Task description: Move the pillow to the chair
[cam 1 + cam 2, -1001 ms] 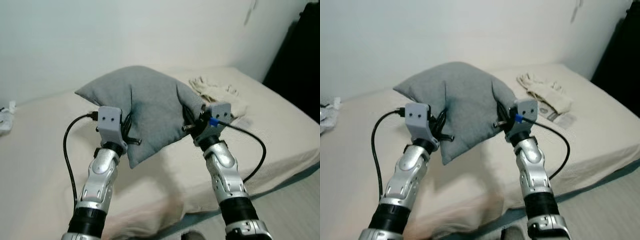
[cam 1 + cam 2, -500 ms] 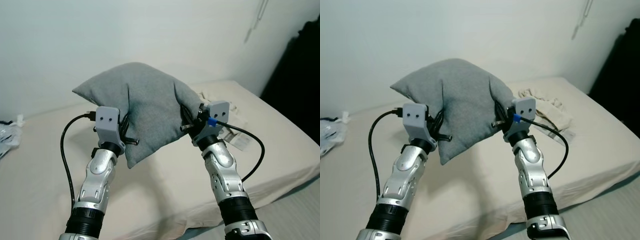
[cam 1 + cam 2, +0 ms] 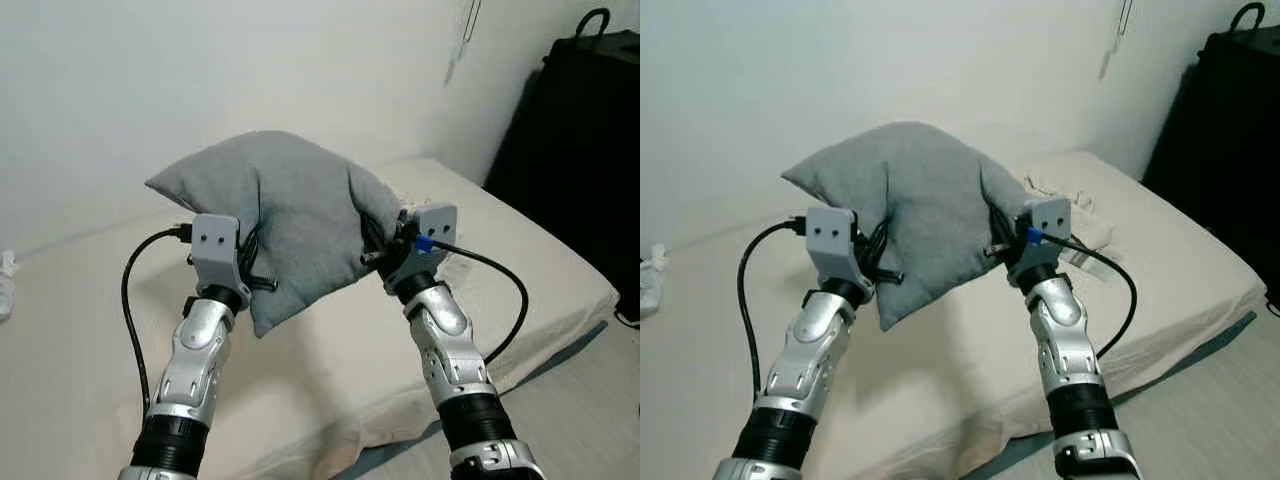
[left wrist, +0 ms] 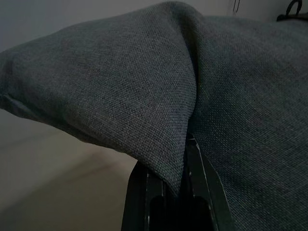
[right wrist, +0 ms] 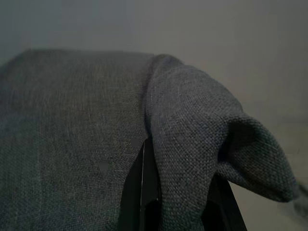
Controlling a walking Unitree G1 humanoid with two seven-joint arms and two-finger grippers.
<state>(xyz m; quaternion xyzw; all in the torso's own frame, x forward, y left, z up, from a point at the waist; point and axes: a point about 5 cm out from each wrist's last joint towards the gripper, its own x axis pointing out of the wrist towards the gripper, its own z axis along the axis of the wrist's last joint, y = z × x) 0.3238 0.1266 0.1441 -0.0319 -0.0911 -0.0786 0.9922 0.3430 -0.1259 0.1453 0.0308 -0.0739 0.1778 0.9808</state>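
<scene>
Grey pillow (image 3: 290, 225) rides mid-frame, lifted above the bed (image 3: 520, 270), left tool (image 3: 250, 272) and right tool (image 3: 376, 243) each pinched tight into a fold, so both must hold level and equally spaced to avoid tugging it loose.
</scene>
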